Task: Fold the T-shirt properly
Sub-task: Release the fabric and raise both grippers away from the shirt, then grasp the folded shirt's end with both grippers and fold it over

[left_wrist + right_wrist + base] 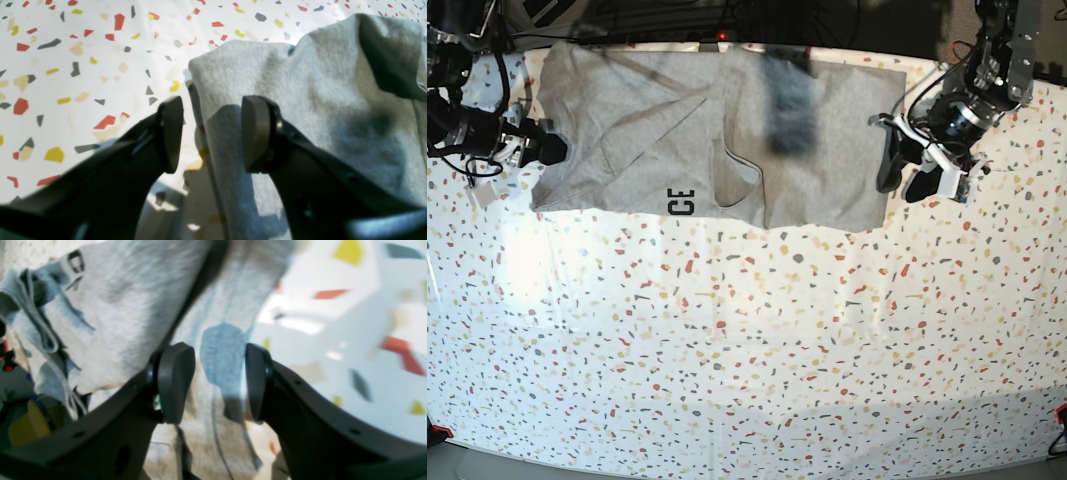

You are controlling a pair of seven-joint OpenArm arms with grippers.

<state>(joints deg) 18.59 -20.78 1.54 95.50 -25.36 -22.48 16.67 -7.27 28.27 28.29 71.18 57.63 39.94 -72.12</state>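
A: Nearest to us in the left wrist view are the two dark pads of the left gripper [212, 135], standing apart with a clear gap between them. One pad is over the speckled terrazzo-patterned table [83, 66]; the other is over the edge of the T-shirt [320, 100]. Nothing is pinched between them, so we call this gripper released.

B: And the other arm?

A: In the right wrist view the right gripper [220, 383] also has its pads spread. Grey cloth of the T-shirt [126, 323] runs beneath and behind the gap, and its edge lies just under the opening. We see no fabric clamped, so this one is also released. A black printed letter shows on a turned-over bit of cloth at the upper left.

B: Where is the shirt overall?

A: In the base view the T-shirt [707, 140] lies spread along the far edge of the table [747, 360], rumpled and partly doubled over itself. Black letters reading "CE" show near its near hem, left of centre. A dark blurred streak crosses the cloth right of centre; we cannot tell what it is.

B: And the arms in that view?

A: The left gripper [905, 172] sits at the shirt's right-hand edge, the right gripper [545, 150] at its left-hand edge.
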